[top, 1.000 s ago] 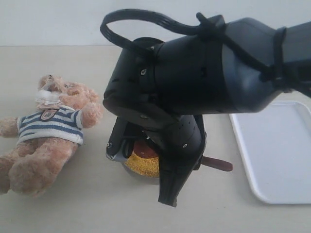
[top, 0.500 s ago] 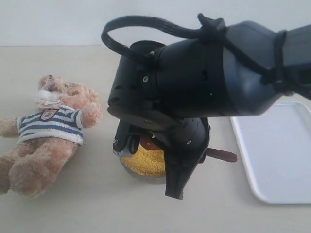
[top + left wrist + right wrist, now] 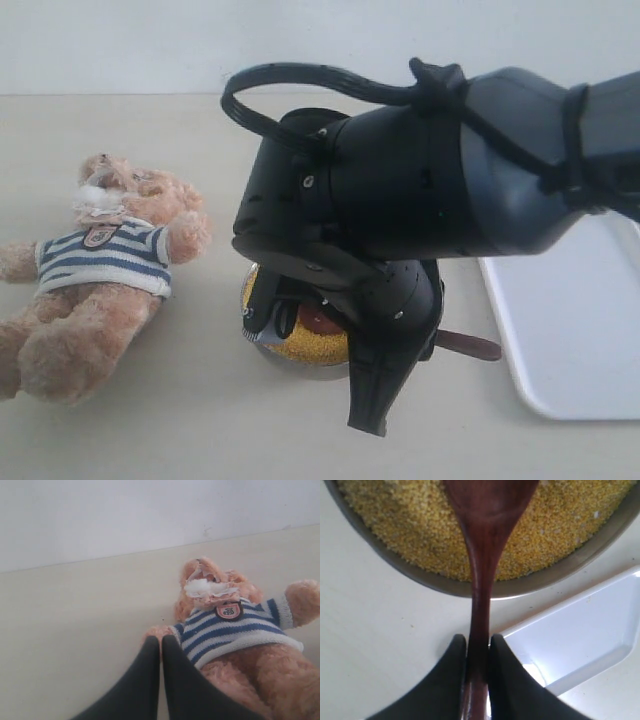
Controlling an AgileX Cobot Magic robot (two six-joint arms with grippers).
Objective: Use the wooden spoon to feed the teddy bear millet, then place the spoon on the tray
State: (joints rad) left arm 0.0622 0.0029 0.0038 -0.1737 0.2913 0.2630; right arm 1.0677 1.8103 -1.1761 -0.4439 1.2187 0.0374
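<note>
the right pincer [image 3: 477, 652] is gripping the handle of the wooden spoon [image 3: 487, 525], its oval end hanging over the millet [image 3: 395, 525] in the metal bowl [image 3: 420, 578], the tray [image 3: 580, 630] lying just beside. the left pincer [image 3: 161, 647] is resting closed and empty near the teddy bear [image 3: 235, 625] lying on the bench [image 3: 75, 630].

Looks like robot lab test bench tbh: bare beige tabletop [image 3: 150, 440], plain white wall [image 3: 100, 45] behind, big black robot arm [image 3: 430, 190] with cable loop [image 3: 300, 71].
</note>
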